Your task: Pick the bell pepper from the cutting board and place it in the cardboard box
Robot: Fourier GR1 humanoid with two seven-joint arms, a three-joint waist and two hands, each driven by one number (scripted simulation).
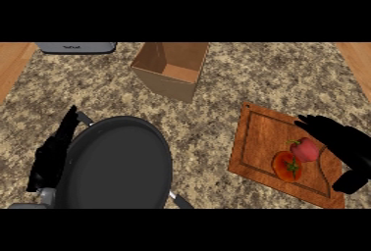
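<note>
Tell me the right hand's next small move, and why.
Probably close the right hand leftward around the bell pepper. The pepper lies on the cutting board just beside the fingers, apparently ungrasped, next to a tomato; the cardboard box stands open, up-left.

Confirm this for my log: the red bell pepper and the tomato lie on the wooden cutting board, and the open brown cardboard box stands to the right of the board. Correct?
Not quite. In the head view the open brown cardboard box stands up and to the left of the wooden cutting board, not right. The red bell pepper and the tomato do lie on the board.
</note>
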